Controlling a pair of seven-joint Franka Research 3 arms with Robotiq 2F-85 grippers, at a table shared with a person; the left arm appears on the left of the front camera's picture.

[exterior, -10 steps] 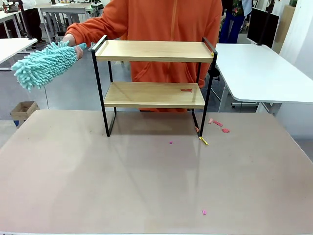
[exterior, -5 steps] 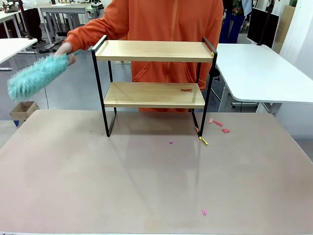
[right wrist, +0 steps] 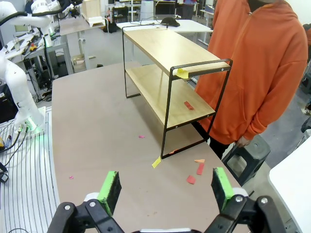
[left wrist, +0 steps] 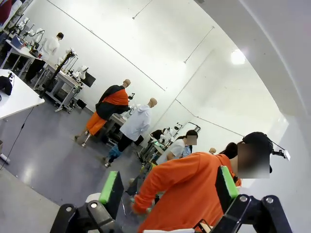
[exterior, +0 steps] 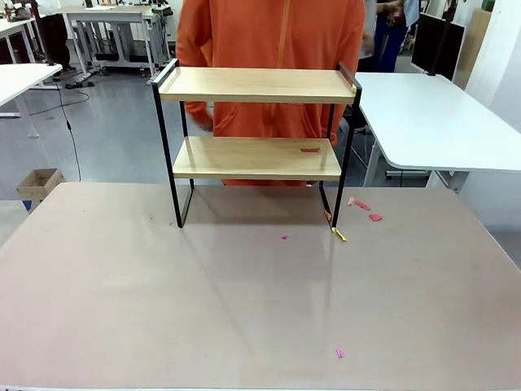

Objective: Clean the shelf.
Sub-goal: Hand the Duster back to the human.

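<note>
A two-tier wooden shelf (exterior: 256, 138) stands at twelve o'clock on the tan table (exterior: 163, 309), a person in orange (exterior: 273, 49) behind it and small red scraps (exterior: 364, 208) at its three o'clock, while the left gripper (left wrist: 170, 187) and right gripper (right wrist: 165, 187) both hang wide open, holding nothing.
</note>
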